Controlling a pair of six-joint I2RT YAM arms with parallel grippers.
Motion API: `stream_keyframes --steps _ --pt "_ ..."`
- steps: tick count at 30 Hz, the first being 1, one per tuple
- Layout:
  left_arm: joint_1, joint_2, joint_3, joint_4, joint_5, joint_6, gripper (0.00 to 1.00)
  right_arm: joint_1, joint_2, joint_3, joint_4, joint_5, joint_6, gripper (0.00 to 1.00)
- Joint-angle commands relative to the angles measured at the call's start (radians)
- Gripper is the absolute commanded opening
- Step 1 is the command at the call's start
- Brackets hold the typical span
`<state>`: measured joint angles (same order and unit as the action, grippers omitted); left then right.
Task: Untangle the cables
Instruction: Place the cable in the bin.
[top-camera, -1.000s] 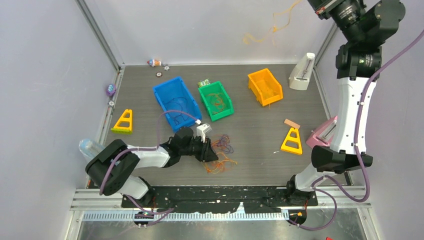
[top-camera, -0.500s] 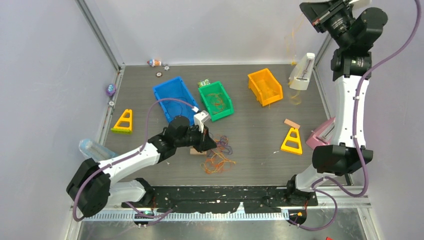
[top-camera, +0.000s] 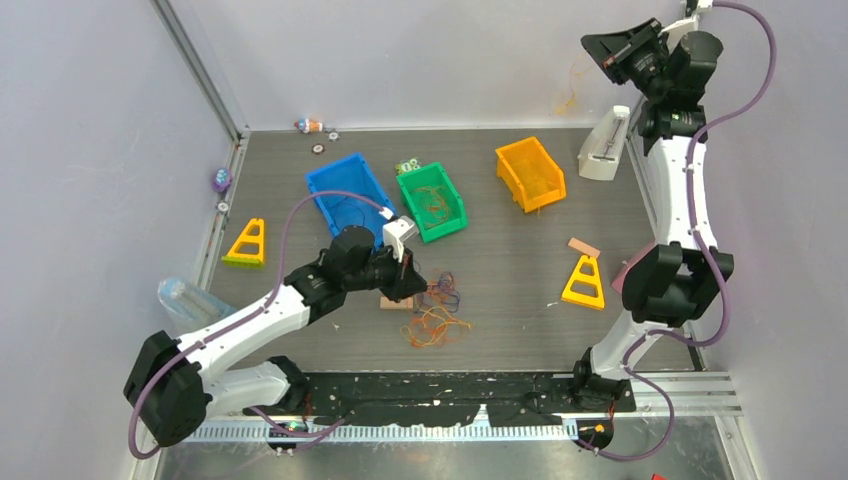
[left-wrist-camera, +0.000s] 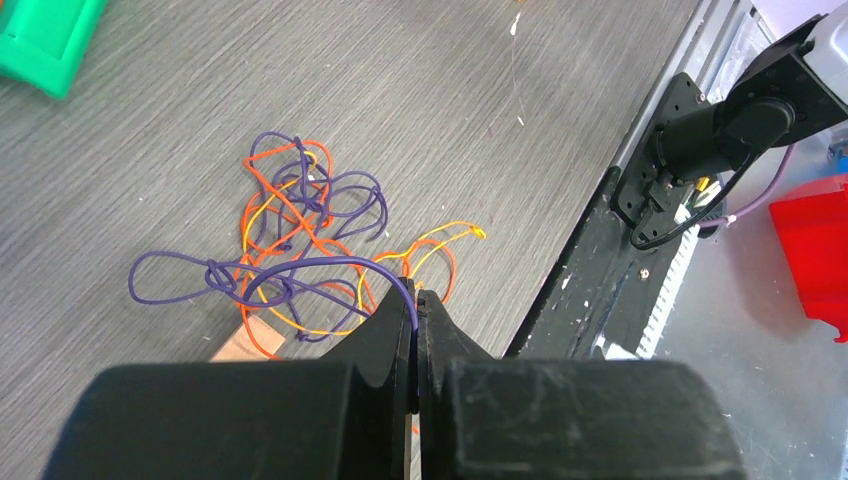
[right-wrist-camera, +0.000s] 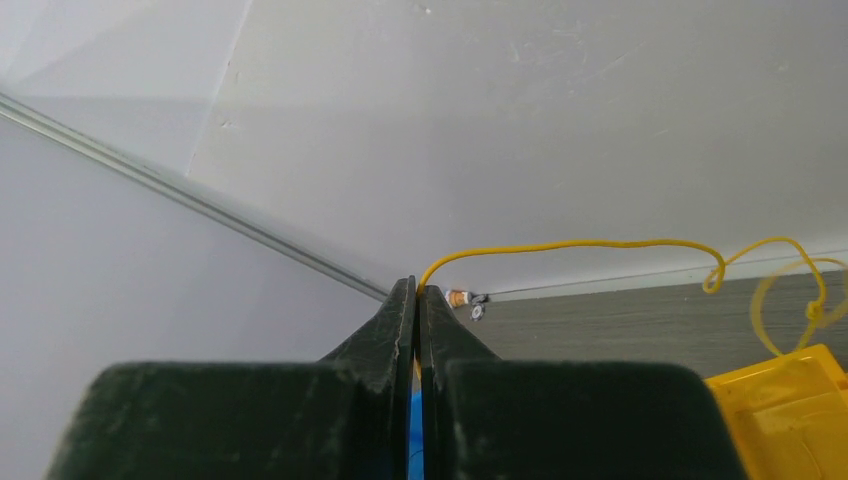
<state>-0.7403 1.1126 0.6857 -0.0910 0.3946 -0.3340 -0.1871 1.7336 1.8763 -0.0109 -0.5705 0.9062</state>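
Observation:
The cables (top-camera: 437, 312) lie as a loose tangle of orange, yellow and purple strands on the grey table, near the front centre. My left gripper (top-camera: 413, 284) hangs just left of the tangle. In the left wrist view it (left-wrist-camera: 415, 296) is shut on a purple cable (left-wrist-camera: 320, 263) that arcs up from the tangle (left-wrist-camera: 300, 240). My right gripper (top-camera: 590, 44) is raised high at the back right. In the right wrist view it (right-wrist-camera: 417, 286) is shut on a thin yellow cable (right-wrist-camera: 560, 243), which dangles with a loop at its free end (top-camera: 571, 92).
Blue bin (top-camera: 345, 200) and green bin (top-camera: 432, 200) hold a few strands. Yellow triangle stands sit at left (top-camera: 247, 243) and right (top-camera: 584, 282). A small wooden block (top-camera: 395, 303) lies beside the tangle. A white holder (top-camera: 603, 146) and a pink one (top-camera: 645, 265) line the right edge.
My left gripper has closed on the purple cable and moved up and back from the tangle. My right arm has swung left and down with the yellow cable.

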Motion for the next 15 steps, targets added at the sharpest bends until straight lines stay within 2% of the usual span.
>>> stream_keyframes --steps 1,9,15 --pt "-0.004 -0.005 0.058 -0.015 -0.012 0.029 0.0 0.0 0.046 0.021 0.088 -0.013 0.043 0.05" --pt "-0.004 0.007 0.073 -0.013 -0.004 0.023 0.0 0.0 0.116 0.058 0.022 -0.008 -0.021 0.05" --pt "-0.005 0.002 0.083 -0.018 -0.013 0.025 0.0 0.046 0.123 0.169 -0.244 0.097 -0.242 0.05"
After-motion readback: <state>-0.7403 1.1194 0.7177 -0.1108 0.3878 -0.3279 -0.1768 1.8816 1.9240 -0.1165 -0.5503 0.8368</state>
